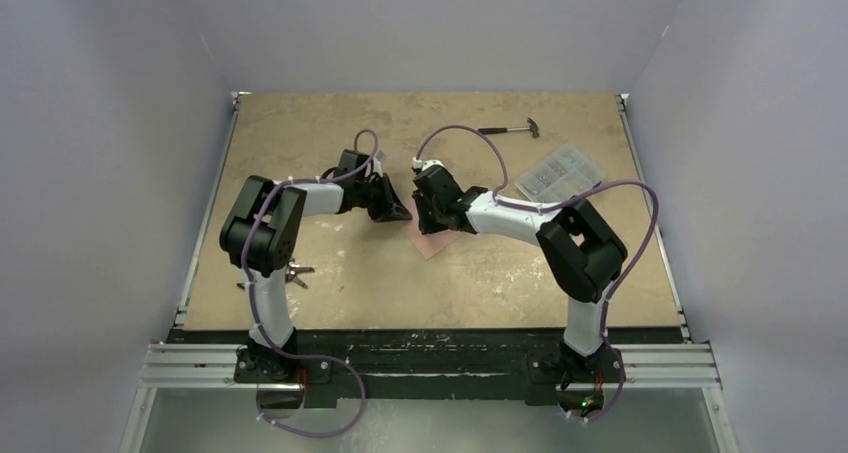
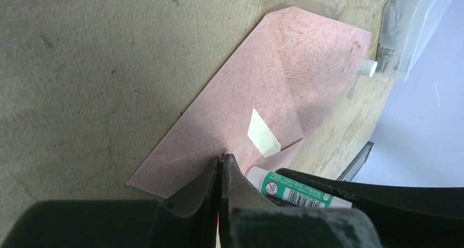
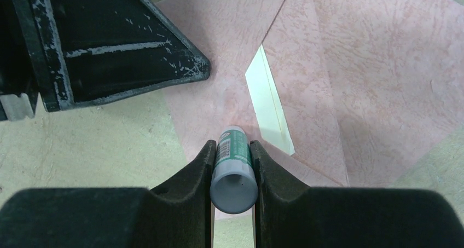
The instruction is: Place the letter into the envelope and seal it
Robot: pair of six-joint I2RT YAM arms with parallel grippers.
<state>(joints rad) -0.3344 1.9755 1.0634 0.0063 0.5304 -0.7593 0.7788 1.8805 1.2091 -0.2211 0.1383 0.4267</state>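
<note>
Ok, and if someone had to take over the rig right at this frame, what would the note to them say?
Left gripper: shut, tips down on the envelope.
Right gripper: shut on a glue stick, whose tip is on the envelope beside the pale strip.
Letter: inside the envelope, showing as the pale strip.
Not sealed: the strip is exposed.
Left to do: finish gluing, fold the flap, press it shut.

Left gripper (image 2: 221,160) just beside right gripper (image 3: 232,148)
</note>
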